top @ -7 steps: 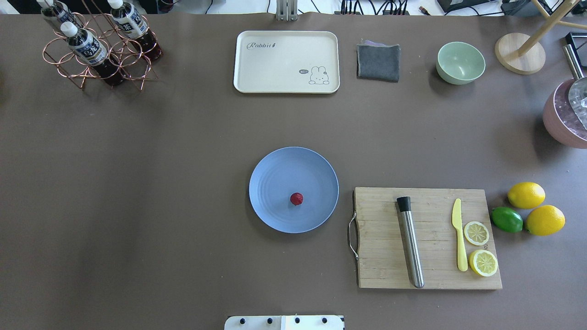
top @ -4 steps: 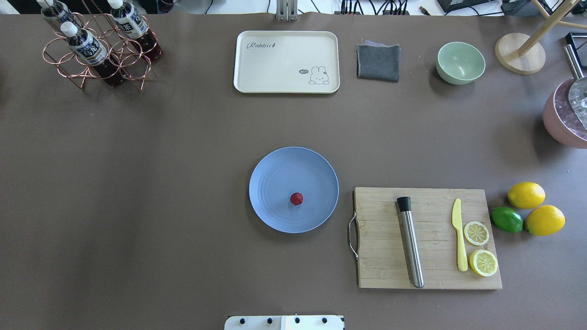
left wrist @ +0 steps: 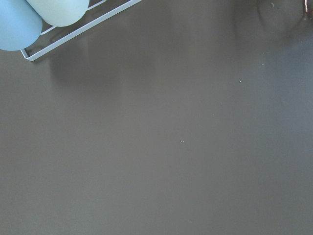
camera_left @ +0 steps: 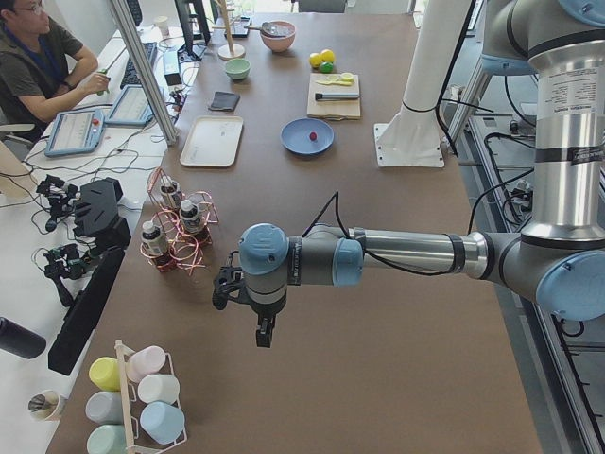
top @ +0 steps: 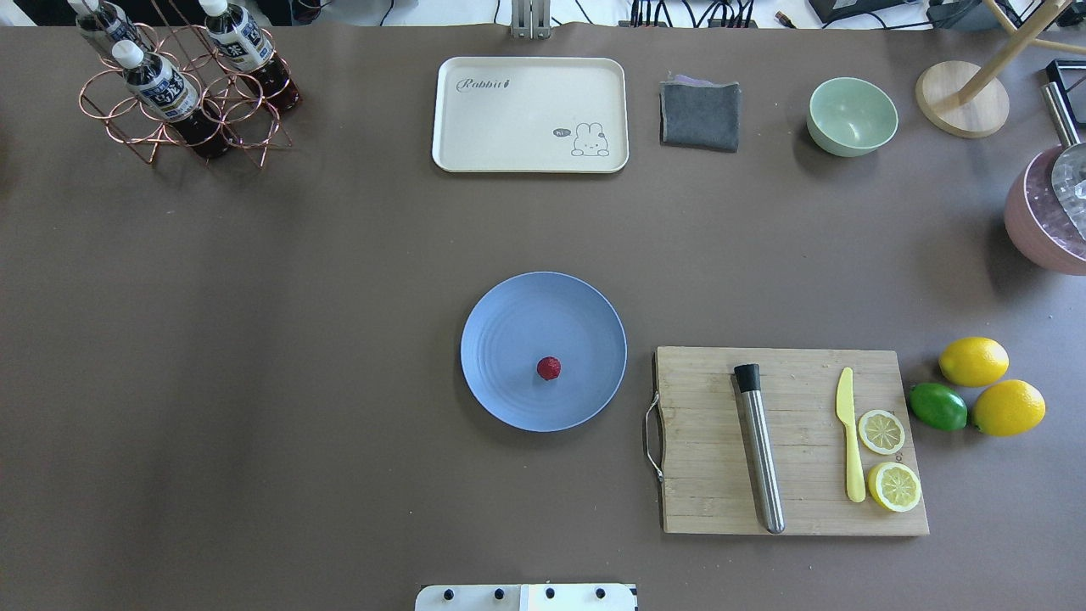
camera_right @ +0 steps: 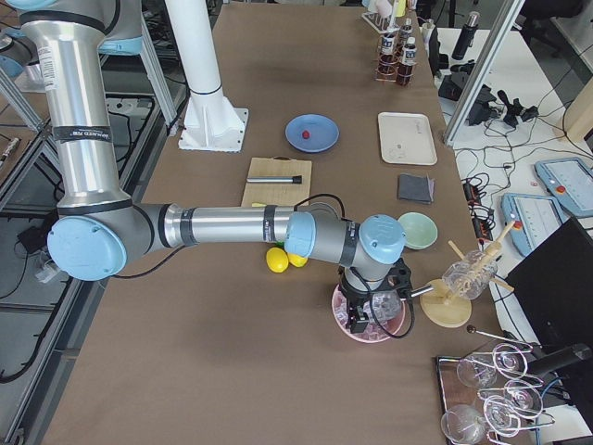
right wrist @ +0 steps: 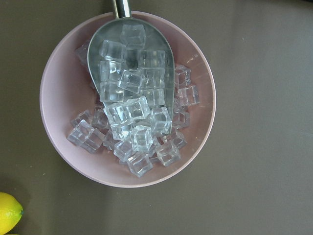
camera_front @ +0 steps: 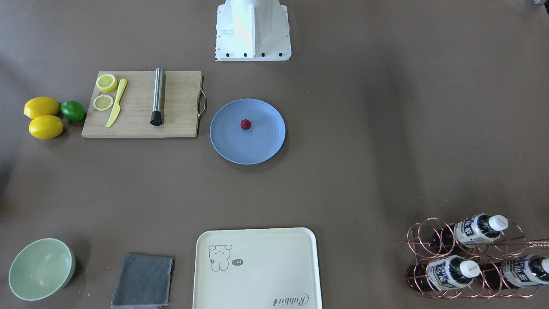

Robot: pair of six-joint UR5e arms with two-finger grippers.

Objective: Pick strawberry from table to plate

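The small dark red strawberry (top: 549, 367) (camera_front: 245, 124) lies on the round blue-grey plate (top: 509, 322) (camera_front: 261, 148), a little toward the robot's side of its middle. The plate rests on the brown table (top: 339, 297). Neither arm is near it. My left gripper (camera_left: 264, 333) hangs over bare table far off at the left end, seen only in the exterior left view. My right gripper (camera_right: 371, 313) hovers over a pink bowl of ice at the right end, seen only in the exterior right view. I cannot tell whether either is open or shut.
A wooden cutting board (top: 797, 509) with a steel muddler, a yellow knife and lemon slices lies right of the plate, lemons (top: 973, 361) and a lime beyond it. Cream tray (top: 530, 114), grey cloth, green bowl (top: 852, 116) and bottle rack (top: 182, 85) line the far edge. A person sits beside the table.
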